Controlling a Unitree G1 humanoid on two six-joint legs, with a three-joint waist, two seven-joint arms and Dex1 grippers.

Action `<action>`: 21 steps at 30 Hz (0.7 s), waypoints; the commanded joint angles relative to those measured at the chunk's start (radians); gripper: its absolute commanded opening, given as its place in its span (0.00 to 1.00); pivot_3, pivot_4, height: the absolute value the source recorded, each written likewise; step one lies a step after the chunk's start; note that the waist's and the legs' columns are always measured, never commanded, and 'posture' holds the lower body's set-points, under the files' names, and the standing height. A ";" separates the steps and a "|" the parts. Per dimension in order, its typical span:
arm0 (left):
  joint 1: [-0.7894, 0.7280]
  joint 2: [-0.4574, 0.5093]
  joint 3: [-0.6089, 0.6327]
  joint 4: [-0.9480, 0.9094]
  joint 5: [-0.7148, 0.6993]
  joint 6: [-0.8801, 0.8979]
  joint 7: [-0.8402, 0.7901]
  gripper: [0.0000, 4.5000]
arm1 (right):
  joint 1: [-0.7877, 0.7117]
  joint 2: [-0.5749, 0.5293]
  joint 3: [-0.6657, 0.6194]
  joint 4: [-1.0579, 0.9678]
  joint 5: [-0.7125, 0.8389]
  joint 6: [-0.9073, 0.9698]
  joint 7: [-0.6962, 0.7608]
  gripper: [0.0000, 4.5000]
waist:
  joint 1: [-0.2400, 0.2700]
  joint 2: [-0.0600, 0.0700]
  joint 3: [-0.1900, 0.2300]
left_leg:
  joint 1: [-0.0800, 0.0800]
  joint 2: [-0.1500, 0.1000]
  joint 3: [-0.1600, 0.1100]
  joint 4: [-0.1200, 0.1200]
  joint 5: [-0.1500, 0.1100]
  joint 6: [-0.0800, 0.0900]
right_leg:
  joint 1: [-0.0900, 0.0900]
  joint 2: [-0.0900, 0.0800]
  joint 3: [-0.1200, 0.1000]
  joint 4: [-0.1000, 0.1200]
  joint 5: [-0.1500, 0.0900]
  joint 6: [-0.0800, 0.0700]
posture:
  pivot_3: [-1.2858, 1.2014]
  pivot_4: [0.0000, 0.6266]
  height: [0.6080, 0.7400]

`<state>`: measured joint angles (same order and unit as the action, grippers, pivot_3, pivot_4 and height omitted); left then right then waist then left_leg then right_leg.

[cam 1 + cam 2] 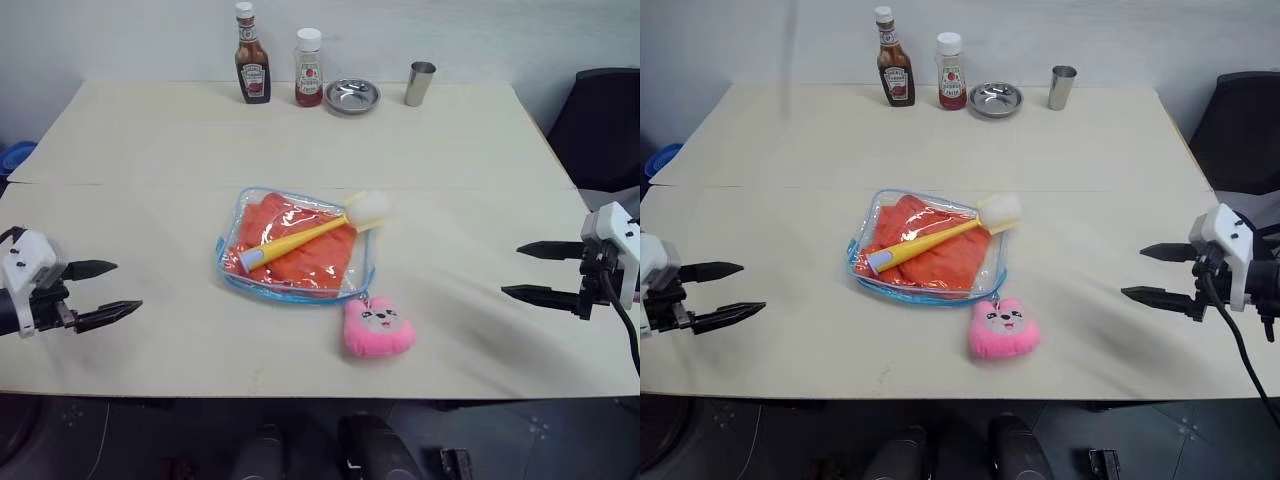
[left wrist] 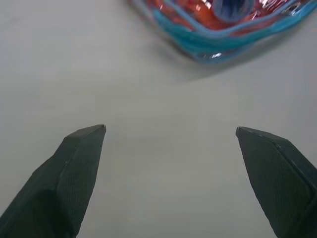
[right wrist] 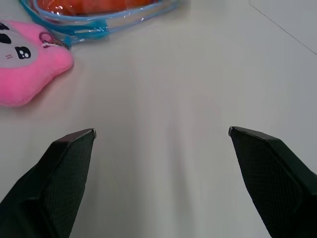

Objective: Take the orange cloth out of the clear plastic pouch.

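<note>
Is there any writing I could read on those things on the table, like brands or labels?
Brown sauce bottle: white label, print too small to read.
Red sauce bottle: label too blurred to read.
Pink plush toy: a drawn face, no words.
Nothing else bears readable text.

Bright orange is shown by the orange cloth inside the clear plastic pouch, which is trimmed in light blue. Pink is worn by the plush toy.

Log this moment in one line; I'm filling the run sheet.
left gripper open, empty | right gripper open, empty | orange cloth inside clear plastic pouch
</note>
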<state>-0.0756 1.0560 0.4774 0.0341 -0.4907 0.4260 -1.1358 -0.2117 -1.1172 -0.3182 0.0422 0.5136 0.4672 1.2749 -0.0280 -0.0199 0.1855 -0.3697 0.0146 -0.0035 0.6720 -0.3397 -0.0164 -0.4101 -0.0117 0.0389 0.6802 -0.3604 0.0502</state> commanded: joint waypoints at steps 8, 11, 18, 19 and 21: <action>-0.495 -0.154 -0.401 -0.061 0.040 0.129 0.074 1.00 | 0.041 0.136 -0.080 -0.390 0.167 0.148 -0.204 1.00 | 0.004 0.000 0.000 | -0.002 0.000 -0.002 0.008 0.000 0.000 | 0.001 0.002 -0.001 0.004 0.000 0.000 | 0.52 0.24 1.00; -0.626 -0.260 -0.519 0.074 0.145 0.086 0.121 1.00 | 0.049 0.185 -0.067 -0.501 0.214 0.193 -0.284 1.00 | 0.001 0.000 0.000 | -0.002 0.000 -0.001 0.009 0.001 -0.002 | 0.000 0.002 -0.001 0.006 0.000 0.000 | 0.52 0.24 1.00; -0.736 -0.404 -0.683 0.322 0.360 -0.088 0.174 0.95 | 0.058 0.240 -0.038 -0.587 0.226 0.212 -0.393 1.00 | 0.000 0.000 0.000 | -0.003 0.000 0.000 0.011 0.001 -0.002 | -0.001 0.003 0.000 0.008 0.000 0.000 | 0.52 0.24 1.00; -0.741 -0.419 -0.695 0.339 0.376 -0.105 0.175 0.91 | 0.057 0.243 -0.032 -0.590 0.224 0.211 -0.403 1.00 | 0.002 0.000 0.000 | -0.003 0.000 0.000 0.011 0.001 -0.002 | -0.001 0.003 0.000 0.008 0.000 0.000 | 0.52 0.24 1.00; -0.750 -0.439 -0.702 0.369 0.399 -0.125 0.180 0.82 | 0.056 0.246 -0.024 -0.595 0.226 0.212 -0.420 1.00 | 0.005 0.000 0.000 | -0.003 0.000 -0.001 0.011 0.001 -0.002 | -0.001 0.002 0.000 0.008 0.000 0.000 | 0.52 0.24 1.00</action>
<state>-0.8006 0.6168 -0.2202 0.3957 -0.1159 0.3314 -0.9616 -0.1490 -0.8780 -0.3391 -0.5110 0.7310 0.6819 0.8706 -0.0233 -0.0202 0.1855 -0.3732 0.0143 -0.0041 0.6832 -0.3386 -0.0188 -0.4114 -0.0095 0.0392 0.6881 -0.3604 0.0504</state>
